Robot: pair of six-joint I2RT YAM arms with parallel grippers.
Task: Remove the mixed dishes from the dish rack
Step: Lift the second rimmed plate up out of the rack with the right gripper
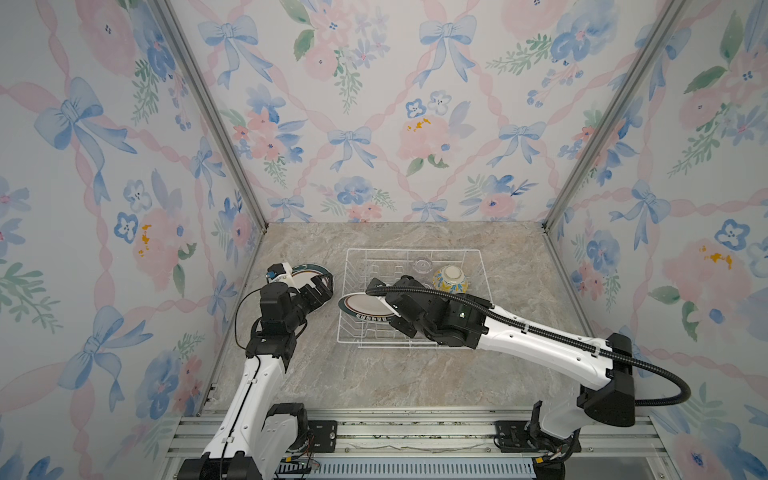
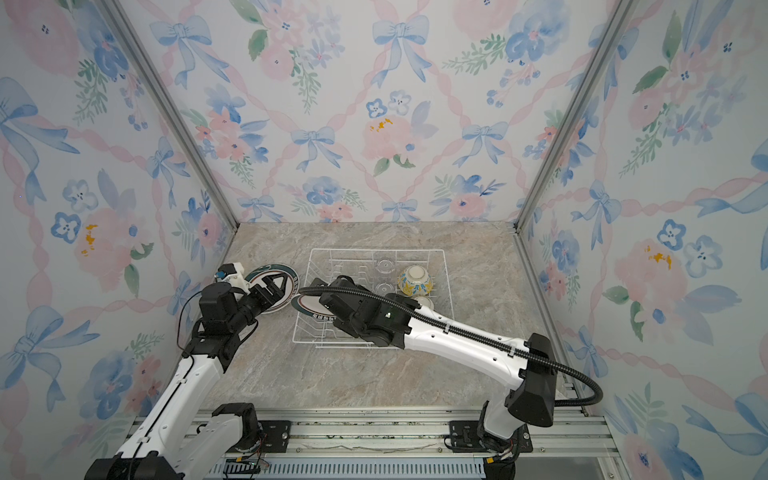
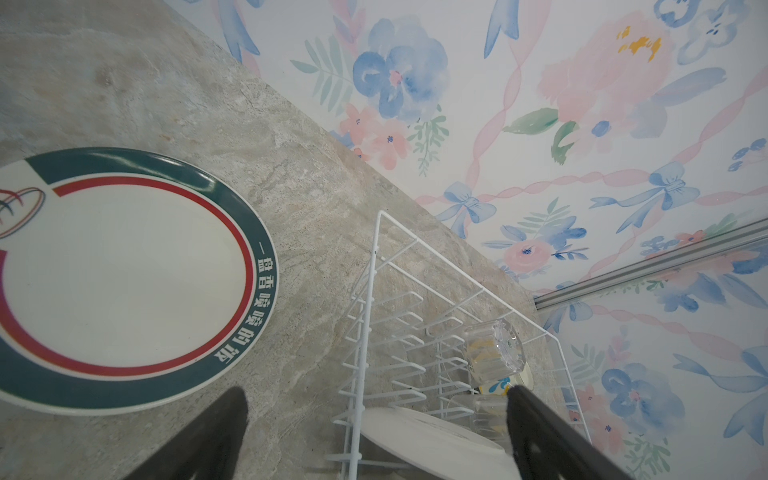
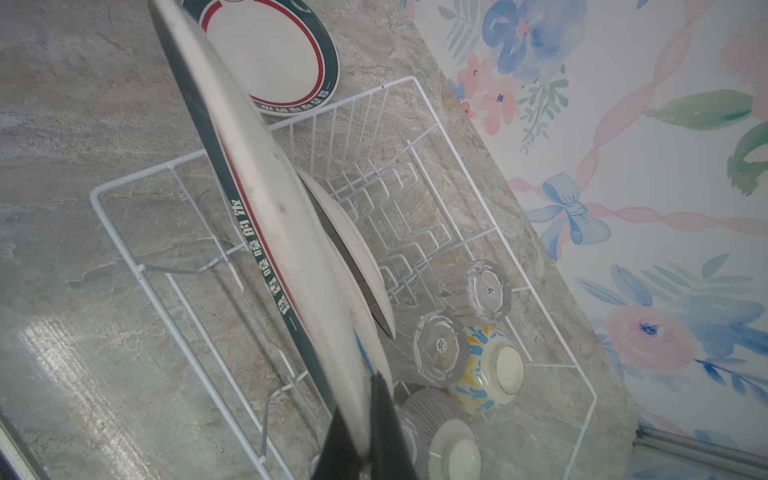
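Observation:
The white wire dish rack stands mid-table. My right gripper is shut on the rim of a white, green-banded plate, held tilted over the rack's left part. Two more plates stand in the prongs behind it. Upside-down glasses, a yellow-blue floral bowl and a grey-striped bowl fill the rack's right side. Another plate lies flat on the table left of the rack. My left gripper hovers open over it, empty.
Flowered walls close in the marble table at the back and on both sides. The flat plate lies close to the left wall. A metal rail with both arm bases runs along the front edge.

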